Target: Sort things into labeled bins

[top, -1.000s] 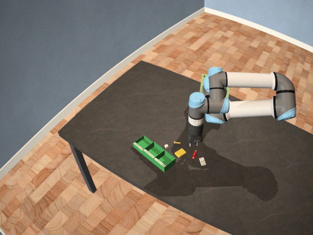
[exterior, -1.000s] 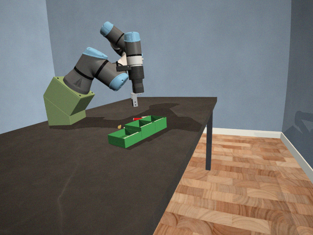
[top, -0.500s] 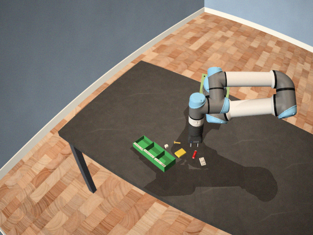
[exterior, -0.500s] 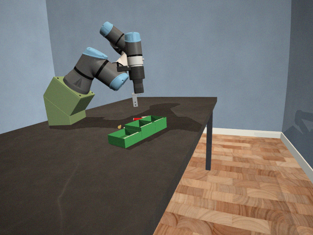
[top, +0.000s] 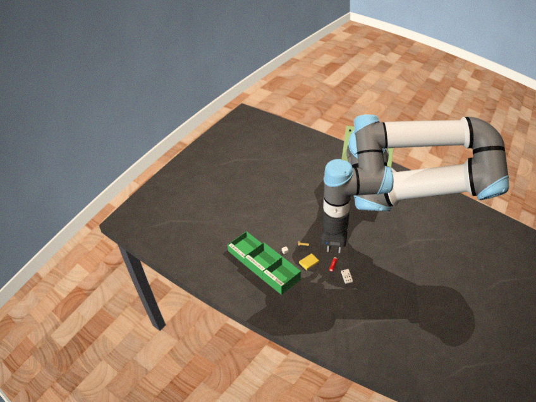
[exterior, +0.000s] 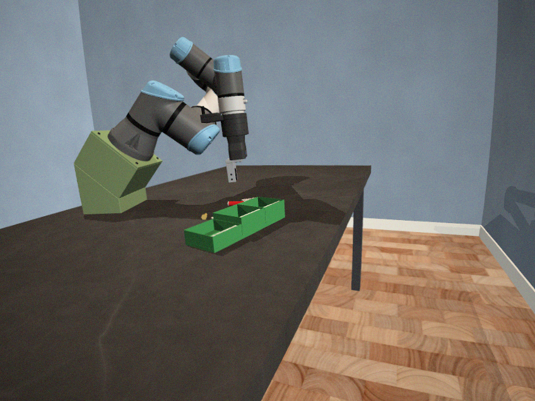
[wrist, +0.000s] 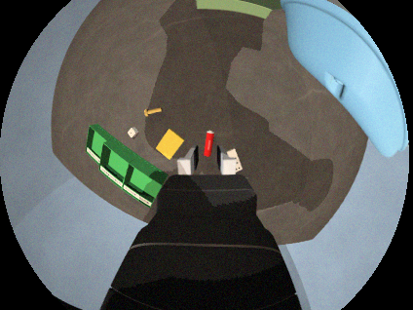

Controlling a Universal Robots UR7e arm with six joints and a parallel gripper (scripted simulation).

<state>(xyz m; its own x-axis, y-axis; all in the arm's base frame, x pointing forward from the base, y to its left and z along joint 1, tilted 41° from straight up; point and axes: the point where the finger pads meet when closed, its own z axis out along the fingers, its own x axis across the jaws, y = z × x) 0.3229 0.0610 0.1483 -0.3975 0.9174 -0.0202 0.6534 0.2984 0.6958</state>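
My gripper (top: pixel 333 249) (exterior: pixel 231 176) (wrist: pixel 207 153) is open and empty, hanging above the table. A small red cylinder (top: pixel 332 263) (exterior: pixel 234 202) (wrist: pixel 208 142) lies on the table just below and ahead of the fingers. A yellow flat block (top: pixel 308 261) (wrist: pixel 170 143) lies to its left. A white domino (top: pixel 346 275) (wrist: pixel 233 155) lies to its right. A small white die (top: pixel 284 249) (wrist: pixel 131 132) and a yellow bolt (top: pixel 303 244) (exterior: pixel 203 215) (wrist: pixel 151 112) lie nearer the bins. Three joined green bins (top: pixel 281 286) (exterior: pixel 202 239) (wrist: pixel 99 143) with labels stand in a row to the left; they look empty.
The dark table (top: pixel 216 181) (exterior: pixel 86 302) has its edge close in front of the bins. The arm's green base (exterior: pixel 108 172) stands at the back of the table.
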